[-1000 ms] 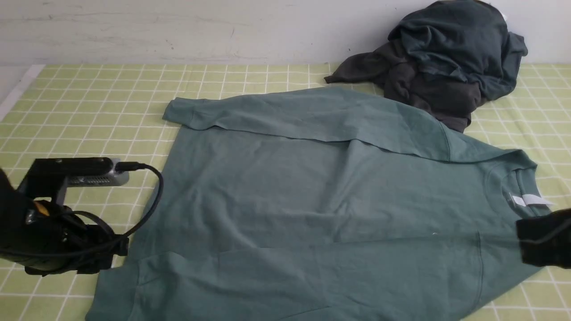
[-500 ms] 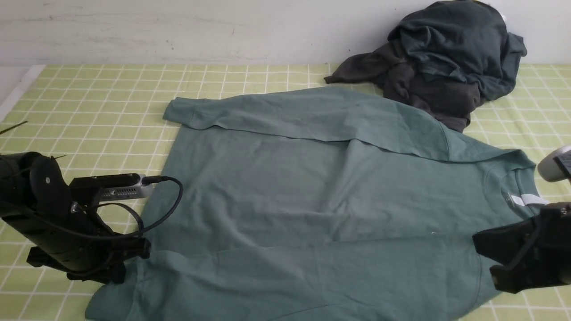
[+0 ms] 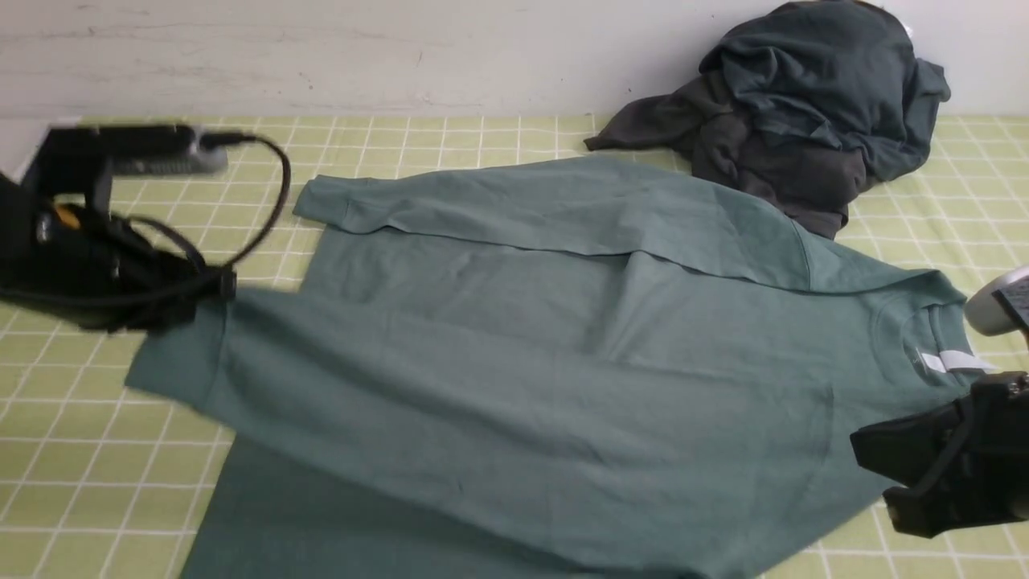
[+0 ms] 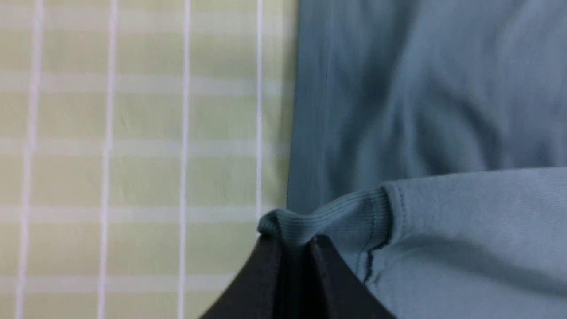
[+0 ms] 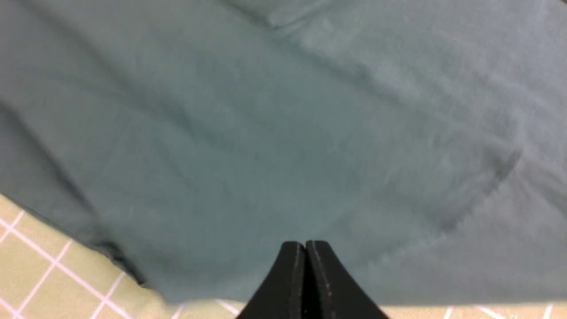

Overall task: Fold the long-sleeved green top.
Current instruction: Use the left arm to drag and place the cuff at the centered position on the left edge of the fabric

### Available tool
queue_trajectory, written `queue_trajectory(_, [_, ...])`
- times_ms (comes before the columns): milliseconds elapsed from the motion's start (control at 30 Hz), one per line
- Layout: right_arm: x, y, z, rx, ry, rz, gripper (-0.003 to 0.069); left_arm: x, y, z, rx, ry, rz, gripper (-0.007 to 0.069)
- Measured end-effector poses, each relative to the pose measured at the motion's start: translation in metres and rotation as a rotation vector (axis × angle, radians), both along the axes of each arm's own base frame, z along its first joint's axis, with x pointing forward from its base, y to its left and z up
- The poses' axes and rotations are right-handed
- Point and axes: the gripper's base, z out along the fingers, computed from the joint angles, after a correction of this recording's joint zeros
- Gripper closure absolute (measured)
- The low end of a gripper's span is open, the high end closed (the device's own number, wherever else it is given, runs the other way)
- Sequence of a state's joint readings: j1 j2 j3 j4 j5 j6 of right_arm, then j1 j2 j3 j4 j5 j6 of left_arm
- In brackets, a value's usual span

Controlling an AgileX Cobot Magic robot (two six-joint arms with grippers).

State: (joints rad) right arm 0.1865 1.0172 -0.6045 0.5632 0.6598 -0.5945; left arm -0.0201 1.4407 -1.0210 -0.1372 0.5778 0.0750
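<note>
I am pinching the cuff point(image 4: 332, 217) of the green top point(image 3: 563, 346) tight in my left gripper point(image 4: 294, 241), holding it above the checked cloth point(image 3: 161, 185) where the top is lying. My right gripper point(image 5: 305, 246) is pressing its fingers together over the top.

Left pincer point(image 3: 213, 289) blurred; green top point(image 3: 522, 362) cropped at near edge.

The green top point(image 3: 579, 322) spreads across the counter point(image 3: 88, 474), one sleeve point(image 3: 241, 370) held up by the blurred left pincer point(image 3: 221, 283) near the left edge. The right pincer point(image 3: 868, 450) sits by the near right corner, dark clothes point(image 3: 804, 104) at the far right.
</note>
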Motion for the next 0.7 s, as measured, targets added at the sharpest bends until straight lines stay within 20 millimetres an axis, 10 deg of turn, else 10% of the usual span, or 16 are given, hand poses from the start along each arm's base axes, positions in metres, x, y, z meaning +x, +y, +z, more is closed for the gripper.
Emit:
queue_trajectory(400, [0.001, 0.0, 0.0, 0.001, -0.01, -0.007, 0.0673, 0.119, -0.003, -0.061, 0.038, 0.157, -0.06, 0.053])
queue_trajectory(700, [0.032, 0.006, -0.021, 0.033, 0.128, -0.06, 0.0632, 0.145, -0.006, -0.033, 0.018, 0.171, -0.083, 0.048])
